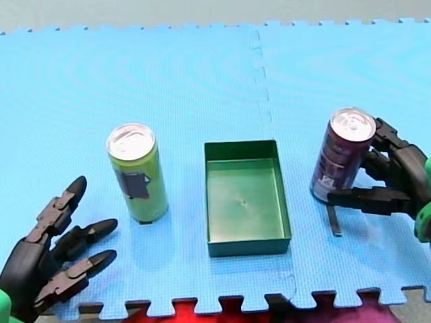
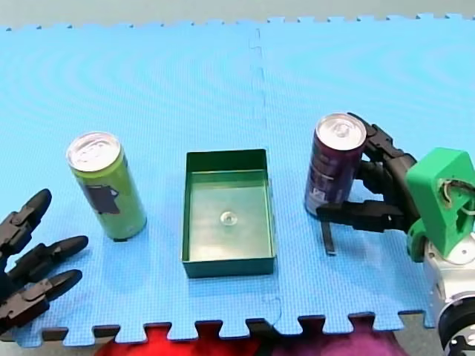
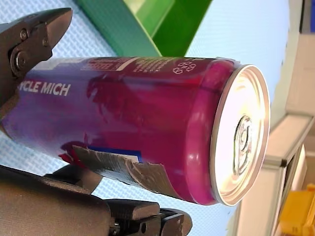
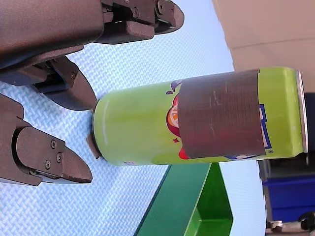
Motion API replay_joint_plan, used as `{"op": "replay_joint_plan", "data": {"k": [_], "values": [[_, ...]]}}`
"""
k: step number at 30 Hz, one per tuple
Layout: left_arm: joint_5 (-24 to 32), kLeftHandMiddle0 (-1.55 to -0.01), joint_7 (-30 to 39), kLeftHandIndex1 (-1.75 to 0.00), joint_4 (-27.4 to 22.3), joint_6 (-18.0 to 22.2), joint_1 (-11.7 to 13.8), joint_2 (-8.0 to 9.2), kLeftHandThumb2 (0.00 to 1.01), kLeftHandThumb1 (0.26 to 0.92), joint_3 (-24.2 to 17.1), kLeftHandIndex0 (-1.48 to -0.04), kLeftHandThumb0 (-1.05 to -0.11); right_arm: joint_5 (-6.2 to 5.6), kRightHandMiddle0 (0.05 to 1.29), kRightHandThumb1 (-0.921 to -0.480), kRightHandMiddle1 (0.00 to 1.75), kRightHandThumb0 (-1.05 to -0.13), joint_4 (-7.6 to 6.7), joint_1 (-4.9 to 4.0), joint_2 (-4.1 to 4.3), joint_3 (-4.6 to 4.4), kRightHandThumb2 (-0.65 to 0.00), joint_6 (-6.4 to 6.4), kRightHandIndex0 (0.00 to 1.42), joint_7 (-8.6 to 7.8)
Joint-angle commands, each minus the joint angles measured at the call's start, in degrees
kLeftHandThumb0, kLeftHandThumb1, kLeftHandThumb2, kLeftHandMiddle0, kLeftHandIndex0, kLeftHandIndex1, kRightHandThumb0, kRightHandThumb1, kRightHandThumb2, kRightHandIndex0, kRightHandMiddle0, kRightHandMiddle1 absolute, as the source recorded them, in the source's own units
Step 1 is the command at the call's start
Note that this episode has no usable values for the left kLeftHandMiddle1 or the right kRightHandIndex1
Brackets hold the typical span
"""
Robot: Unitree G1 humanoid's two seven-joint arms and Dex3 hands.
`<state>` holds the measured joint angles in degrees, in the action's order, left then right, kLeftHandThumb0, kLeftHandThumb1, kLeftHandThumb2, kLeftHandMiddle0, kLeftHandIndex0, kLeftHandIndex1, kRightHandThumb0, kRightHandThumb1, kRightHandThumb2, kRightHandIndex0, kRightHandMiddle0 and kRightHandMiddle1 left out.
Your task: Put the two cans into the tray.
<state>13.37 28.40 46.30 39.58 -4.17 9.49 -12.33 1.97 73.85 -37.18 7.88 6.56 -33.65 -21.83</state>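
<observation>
One purple can (image 1: pixel 342 153) beside open right hand (image 1: pixel 392 179) near mat's (image 1: pixel 202 81) right edge (tray (image 1: pixel 248 247) mid-mat); left hand (image 1: pixel 50 259) empty, near-left corner, beside green can (image 1: pixel 137 173).

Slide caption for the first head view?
Right hand is open around the purple can beside the tray; left hand, open, near the green can.

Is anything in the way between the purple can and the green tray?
No, nothing visible. Only bare blue mat lies between the purple can, beside the open right hand, and the tray. The left hand is at the mat's near-left corner.
</observation>
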Motion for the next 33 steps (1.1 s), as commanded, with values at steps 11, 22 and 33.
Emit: {"op": "replay_joint_plan", "data": {"k": [11, 22, 33], "values": [[0.2, -0.45, -0.1, 0.00, -1.0, -1.0, 0.4, 0.26, 0.00, 0.912, 0.1, -0.15, -1.048, 0.31, 0.12, -0.575, 0.00, -0.710, 0.55, -1.18, -0.03, -0.03, 0.000, 0.91, 0.22, -0.07], [0.1, -0.45, -0.2, 0.00, -3.0, -2.1, 1.3, 0.15, 0.00, 0.912, 0.3, -0.15, -1.048, 0.62, 0.12, -0.570, 0.00, -0.672, 1.06, -1.72, -0.74, -0.08, 0.000, 1.59, 0.22, 0.47], [-0.1, -0.45, -0.7, 0.00, -4.4, -3.2, 2.0, 0.24, 0.00, 0.913, 0.6, -0.15, -1.048, 0.61, 0.12, -0.569, 0.00, -0.655, 1.18, -1.99, -1.06, 0.10, 0.000, 2.04, 0.23, 0.62]]}}
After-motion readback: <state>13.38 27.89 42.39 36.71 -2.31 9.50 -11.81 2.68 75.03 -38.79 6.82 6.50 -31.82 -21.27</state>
